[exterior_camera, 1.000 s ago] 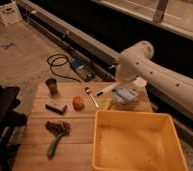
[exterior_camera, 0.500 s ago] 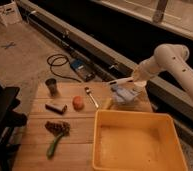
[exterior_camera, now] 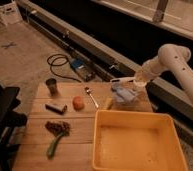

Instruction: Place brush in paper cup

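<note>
now, gripper [exterior_camera: 139, 82] shifted right since a second ago, grasping brush [exterior_camera: 121, 79], raised above blue cloth [exterior_camera: 124, 94]

Yellow bin [exterior_camera: 140, 145], spoon [exterior_camera: 91, 96], orange [exterior_camera: 78, 103] — dark cup [exterior_camera: 52, 86] on wooden table [exterior_camera: 35, 145].

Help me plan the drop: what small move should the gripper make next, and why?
Probably shift the brush nearer the camera, toward the paper cup. The gripper holds it roughly level beyond the blue cloth, at the far edge of the table, while the cup stands right beside the cloth.
</note>
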`<state>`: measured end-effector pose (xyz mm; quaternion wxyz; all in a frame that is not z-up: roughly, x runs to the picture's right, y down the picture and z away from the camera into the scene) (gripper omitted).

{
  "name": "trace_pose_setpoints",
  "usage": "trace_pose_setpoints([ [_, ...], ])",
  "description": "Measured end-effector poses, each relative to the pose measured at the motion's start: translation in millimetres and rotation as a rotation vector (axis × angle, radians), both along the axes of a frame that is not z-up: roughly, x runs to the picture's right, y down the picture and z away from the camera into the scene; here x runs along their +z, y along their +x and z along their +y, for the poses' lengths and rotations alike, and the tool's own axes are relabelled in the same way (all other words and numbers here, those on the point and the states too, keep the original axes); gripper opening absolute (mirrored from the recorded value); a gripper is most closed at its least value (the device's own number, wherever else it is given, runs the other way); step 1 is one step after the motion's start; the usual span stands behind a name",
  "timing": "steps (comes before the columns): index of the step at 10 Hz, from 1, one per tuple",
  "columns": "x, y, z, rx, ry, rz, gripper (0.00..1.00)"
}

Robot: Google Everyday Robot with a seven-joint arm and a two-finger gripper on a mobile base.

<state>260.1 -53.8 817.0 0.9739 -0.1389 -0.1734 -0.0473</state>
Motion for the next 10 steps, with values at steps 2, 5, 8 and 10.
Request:
trace_pose_setpoints([
  [2, 4.2, 8.8, 3.3, 0.039, -0.01, 0.034, 0.0],
  [5, 5.0, 6.7, 2.8, 0.037, -0.01, 0.032, 0.0],
  [8, 5.0, 8.2, -0.3, 0.067, 0.014, 0.034, 0.0],
  [10, 5.6, 16.1, -6.0, 0.164, 0.073, 0.039, 0.0],
])
